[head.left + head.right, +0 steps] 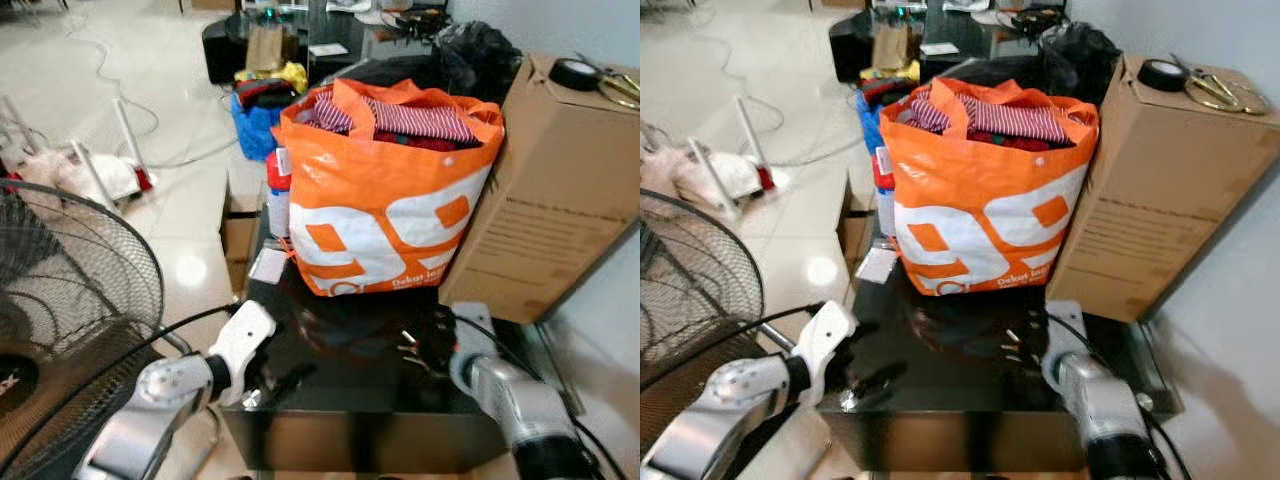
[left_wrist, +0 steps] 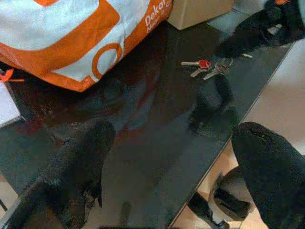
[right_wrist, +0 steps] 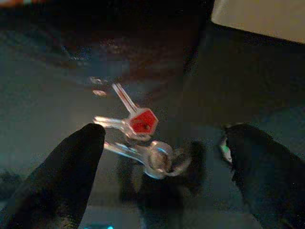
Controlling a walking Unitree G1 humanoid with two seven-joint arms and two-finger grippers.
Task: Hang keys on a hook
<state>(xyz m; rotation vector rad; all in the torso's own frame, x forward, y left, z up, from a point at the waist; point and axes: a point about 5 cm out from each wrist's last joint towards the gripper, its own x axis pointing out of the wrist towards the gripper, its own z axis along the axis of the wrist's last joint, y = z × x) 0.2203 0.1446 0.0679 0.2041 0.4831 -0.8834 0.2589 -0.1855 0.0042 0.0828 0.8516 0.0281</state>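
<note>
- Far left there's a fan (image 1: 60, 300) and, past it, floor with cables. Nothing I need there.
- My left gripper (image 2: 171, 176) hangs over the near left edge of the desk (image 1: 360, 400), fingers wide apart, holding nothing.
- Middle of the desk is an orange bag (image 1: 385, 215) stuffed with clothes. I can read "Dekat" on it and a big "99"-looking print; the rest is too small.
- The keys (image 3: 138, 138) lie flat on the desk in front of the bag, one with a red head.
- My right gripper (image 3: 162, 167) is right over them, fingers apart either side, not closed yet. So I'd say I'm at the pickup step: next is drop down and pinch the bunch.
- Right side is a box (image 1: 550, 190) with faint print I can't read.
- No hook spotted yet.
</note>
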